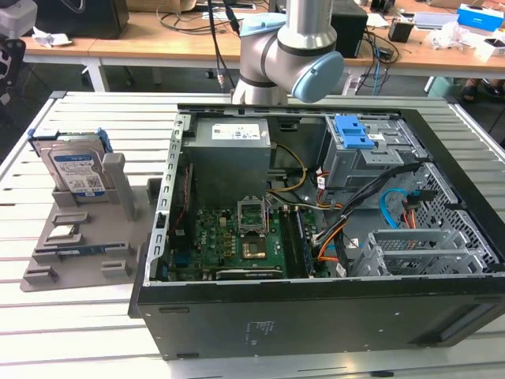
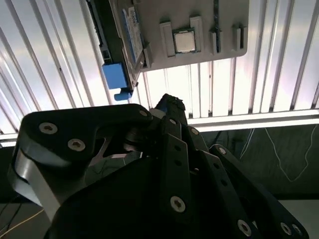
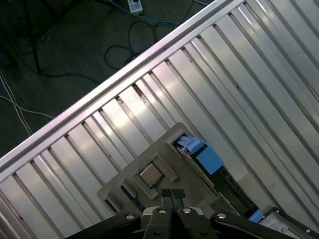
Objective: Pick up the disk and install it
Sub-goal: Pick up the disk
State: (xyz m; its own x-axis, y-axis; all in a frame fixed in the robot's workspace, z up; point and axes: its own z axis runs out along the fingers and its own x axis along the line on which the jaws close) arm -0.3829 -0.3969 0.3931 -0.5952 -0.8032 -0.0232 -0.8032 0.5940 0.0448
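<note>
The disk [image 1: 77, 172] stands on edge at the far end of a grey holder [image 1: 47, 272], at the exterior view's left of the slatted surface [image 1: 79, 332]. The end effector [image 3: 172, 193], fingertips pressed together and empty, hangs above the holder, the disk's thin top edge off to one side.

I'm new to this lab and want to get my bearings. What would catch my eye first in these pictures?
The open computer case dominates the slatted table, its green board and coloured cables laid bare, with the robot arm rising just behind it. At the exterior view's left, the disk stands upright in a grey holder, with a blue bracket along its edges.
</note>
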